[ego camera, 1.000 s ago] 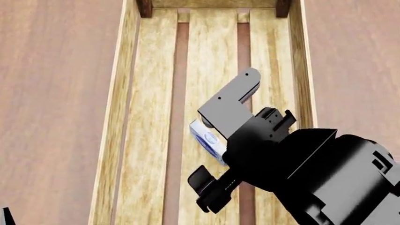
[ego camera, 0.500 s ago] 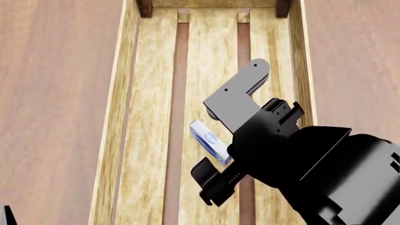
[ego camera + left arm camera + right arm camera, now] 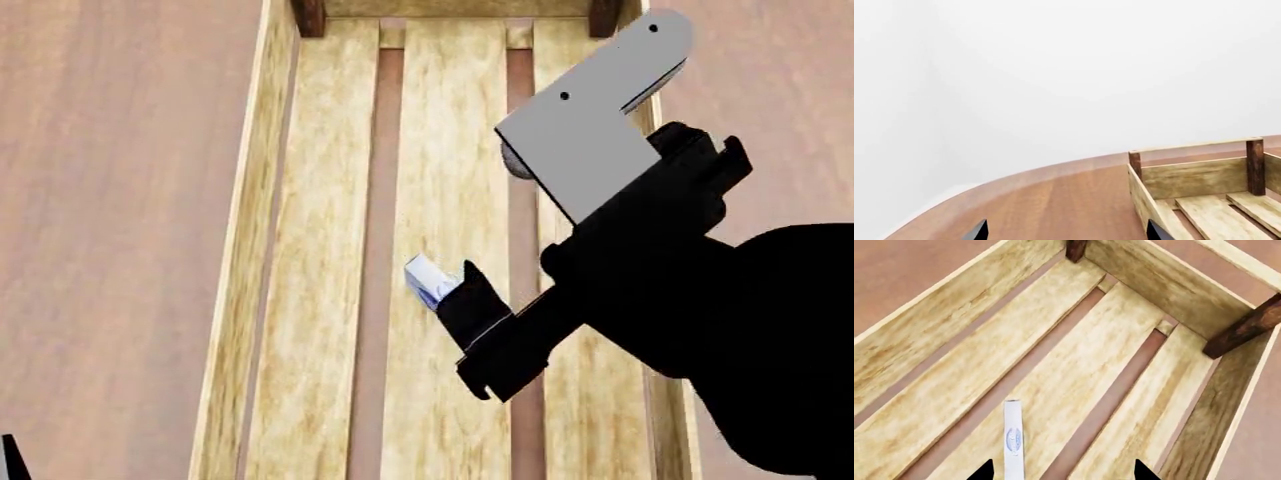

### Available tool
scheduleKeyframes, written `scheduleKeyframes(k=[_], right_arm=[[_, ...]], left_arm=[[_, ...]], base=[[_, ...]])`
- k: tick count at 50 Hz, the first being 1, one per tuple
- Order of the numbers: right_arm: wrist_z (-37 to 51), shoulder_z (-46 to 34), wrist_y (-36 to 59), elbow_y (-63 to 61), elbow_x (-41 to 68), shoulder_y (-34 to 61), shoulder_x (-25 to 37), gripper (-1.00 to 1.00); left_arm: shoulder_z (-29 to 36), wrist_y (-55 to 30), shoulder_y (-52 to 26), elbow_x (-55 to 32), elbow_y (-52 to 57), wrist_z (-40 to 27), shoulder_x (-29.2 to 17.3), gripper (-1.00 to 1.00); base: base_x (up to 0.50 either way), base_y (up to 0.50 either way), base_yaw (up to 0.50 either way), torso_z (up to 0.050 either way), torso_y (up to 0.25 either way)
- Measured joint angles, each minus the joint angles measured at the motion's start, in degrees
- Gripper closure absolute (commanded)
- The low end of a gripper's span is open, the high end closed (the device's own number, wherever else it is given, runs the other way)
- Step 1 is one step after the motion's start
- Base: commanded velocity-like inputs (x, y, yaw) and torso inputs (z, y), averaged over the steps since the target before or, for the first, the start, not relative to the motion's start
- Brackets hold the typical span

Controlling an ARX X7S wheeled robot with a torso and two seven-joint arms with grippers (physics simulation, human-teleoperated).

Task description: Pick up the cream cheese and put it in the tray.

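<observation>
Risen now and moved toward 1 o'clock, right gripper unclenched and empty above the cream cheese, left lying on the middle slat of the tray, so placing looks done.

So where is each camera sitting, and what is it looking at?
Head view: on the robot's head, looking down into the tray; the cream cheese lies on a slat, partly hidden by the black right arm and its pincer.
Left wrist view: near the left pincer, looking across the table at one end of the tray; only two dark fingertips show.
Right wrist view: near the right pincer, looking down into the tray at the cream cheese; two fingertips show.
Shared: all three show the tray; head and right wrist views share the cream cheese.
</observation>
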Motion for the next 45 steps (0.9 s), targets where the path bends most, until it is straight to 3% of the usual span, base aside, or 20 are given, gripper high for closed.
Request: scheduleKeyframes(k=[25, 34, 45], right_arm=[[6.2, 21.4, -7.6, -7.8, 18.2, -7.0, 15.4, -1.00], [3.2, 32.6, -15.6, -10.0, 16.9, -20.9, 19.7, -1.00], [-1.8, 45.1, -25.1, -9.3, 9.0, -39.9, 18.8, -1.00]], left_arm=[[-2.1, -2.0, 1.1, -0.2, 2.7, -0.9, -1.2, -1.00], [-2.5, -4.7, 0.1, -1.4, 4.0, -0.4, -1.8, -1.00], [-4.8, -14.3, -4.1, -5.9, 10.0, 1.3, -4.7, -1.00]], base=[[0.00, 0.00, 0.00, 0.000, 0.000], [0.00, 0.00, 0.00, 0.000, 0.000], [0.00, 0.00, 0.00, 0.000, 0.000]])
